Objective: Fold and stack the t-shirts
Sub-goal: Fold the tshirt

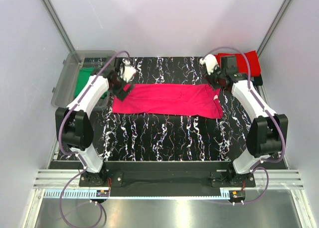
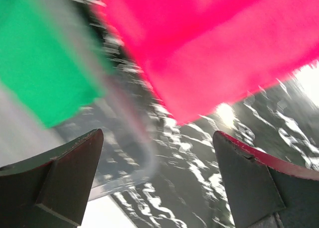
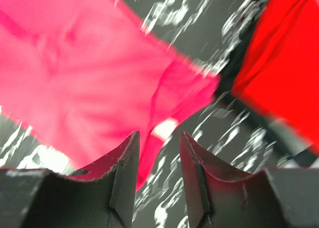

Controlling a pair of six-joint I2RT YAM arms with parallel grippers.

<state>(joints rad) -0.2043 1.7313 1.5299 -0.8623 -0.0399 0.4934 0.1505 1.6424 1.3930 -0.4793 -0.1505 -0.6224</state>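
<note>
Magenta-pink t-shirt [image 1: 167, 99] lies folded into a long band across the middle of the black, white-veined table [image 1: 164, 143]. Its long edges run left to right, and the near one is slightly uneven and dips toward the right-hand corner. A broad stretch of bare table lies open between that near edge and the arm bases, and a narrower strip is free beyond the far edge, between the two wrists. The band's left end stops just beside the clear plastic bin [image 1: 61, 86] at the table's left edge, which holds the green t-shirt [image 1: 82, 81]. Its right end lies near the red t-shirt [image 1: 246, 62] at the far right corner, with a strip of table between them. The top view gives this whole layout but hides the fingers. The left wrist view shows the left end effector [image 2: 157, 133] spread wide with nothing between its fingers, above bare table off the pink corner; the bin's rounded wall and the green cloth are blurred to one side. The right wrist view shows the right end effector [image 3: 159, 134] parted by a narrow gap and clamping nothing, over the shirt's end. The white neck label [image 3: 164, 130] is plain there, though only a speck from above. The pink cloth looks flat and even, with soft creases and a small turned-over flap by the label.
</note>
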